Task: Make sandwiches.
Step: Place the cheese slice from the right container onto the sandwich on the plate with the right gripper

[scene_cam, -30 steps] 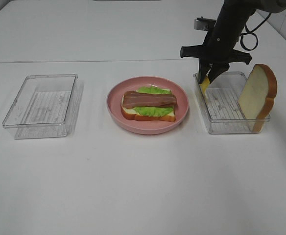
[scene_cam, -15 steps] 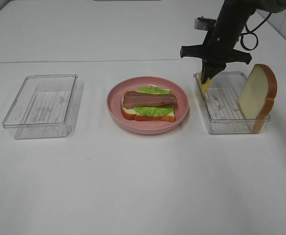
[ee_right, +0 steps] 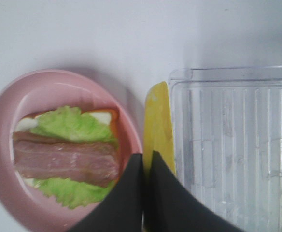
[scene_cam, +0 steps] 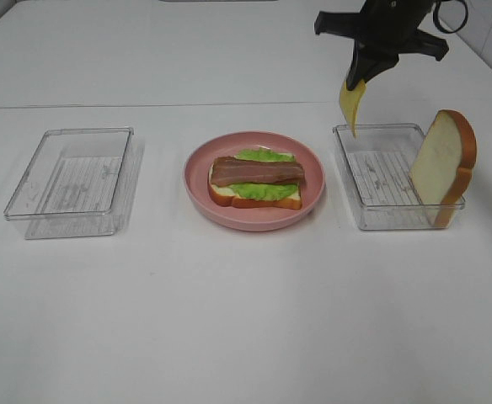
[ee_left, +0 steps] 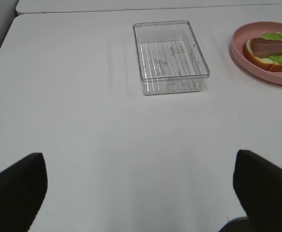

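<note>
Right gripper (scene_cam: 360,76) clamped on cheese (scene_cam: 350,105), slice hanging vertical, above-right of pink plate (scene_cam: 197,181); stack (scene_cam: 257,175) lies leftward. Left gripper (ee_left: 141,193) jaws apart, farther.

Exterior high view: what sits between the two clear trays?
The pink plate with the unfinished sandwich, bare table either side, as the exterior high view shows.

The tray (scene_cam: 398,217) is clear ribbed plastic, the plate (scene_cam: 254,223) smooth, the table (scene_cam: 229,320) matt.

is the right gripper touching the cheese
Touching. The right wrist view shows the right gripper shut on one end of the cheese.
</note>
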Robot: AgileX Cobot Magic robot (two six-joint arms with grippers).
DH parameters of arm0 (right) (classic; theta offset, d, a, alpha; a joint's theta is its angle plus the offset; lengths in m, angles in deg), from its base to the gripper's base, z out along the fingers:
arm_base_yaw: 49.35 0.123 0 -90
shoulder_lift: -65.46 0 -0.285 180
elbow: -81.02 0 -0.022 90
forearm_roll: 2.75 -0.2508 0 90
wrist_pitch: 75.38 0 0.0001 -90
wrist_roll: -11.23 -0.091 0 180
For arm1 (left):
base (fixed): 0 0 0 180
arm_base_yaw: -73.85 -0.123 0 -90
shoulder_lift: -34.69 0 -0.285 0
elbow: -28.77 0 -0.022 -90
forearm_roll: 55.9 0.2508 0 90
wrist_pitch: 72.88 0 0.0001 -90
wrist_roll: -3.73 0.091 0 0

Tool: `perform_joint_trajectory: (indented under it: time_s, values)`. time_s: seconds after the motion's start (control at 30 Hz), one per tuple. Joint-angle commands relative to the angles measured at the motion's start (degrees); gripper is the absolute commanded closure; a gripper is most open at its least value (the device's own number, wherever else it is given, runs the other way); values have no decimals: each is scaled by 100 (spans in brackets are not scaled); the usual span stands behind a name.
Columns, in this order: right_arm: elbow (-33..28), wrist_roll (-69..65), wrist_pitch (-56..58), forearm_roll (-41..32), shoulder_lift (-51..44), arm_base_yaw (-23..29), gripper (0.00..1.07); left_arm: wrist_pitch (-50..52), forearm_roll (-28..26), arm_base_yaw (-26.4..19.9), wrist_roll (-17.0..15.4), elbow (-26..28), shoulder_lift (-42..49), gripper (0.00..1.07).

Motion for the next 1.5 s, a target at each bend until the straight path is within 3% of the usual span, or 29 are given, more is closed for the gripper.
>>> perform_joint_trajectory:
  time_s: [0.03, 0.13, 0.2, 0.23, 0.27, 0.3, 0.43, 0.63, 0.83, 1.03, 1.5]
  values:
    - [-223, 178, 544, -321, -298, 17, 107, 34, 11, 40, -40, 0, 86, 7]
    - [-630, 464, 218, -928, -619, 17, 107, 34, 11, 40, -40, 0, 86, 7]
    - [-1094, 940, -223, -1799, -837, 17, 107, 34, 11, 40, -40, 0, 86, 7]
    - [-1094, 940, -223, -1799, -837, 17, 107, 34, 11, 40, -40, 0, 86, 7]
    - [-1455, 1289, -453, -2481, -894, 17, 107, 34, 11, 40, -46, 0, 86, 7]
    - [-1455, 1289, -453, -2481, -894, 17, 107, 34, 11, 40, -46, 0, 86, 7]
    - [-2166, 2160, -882, -3873, -808, 23, 107, 34, 11, 40, -46, 0, 86, 7]
    - [-2424, 2762, -1077, -4922, -418, 166, 107, 34, 11, 40, -46, 0, 86, 7]
    - [-2418, 2991, -1455, -5008, -63, 556, 107, 34, 11, 40, -46, 0, 86, 7]
    - [-2418, 2991, -1570, -4922, 138, 539, 107, 34, 11, 40, -40, 0, 86, 7]
    - [-2418, 2647, -2263, -3209, 172, 527, 107, 34, 11, 40, -40, 0, 86, 7]
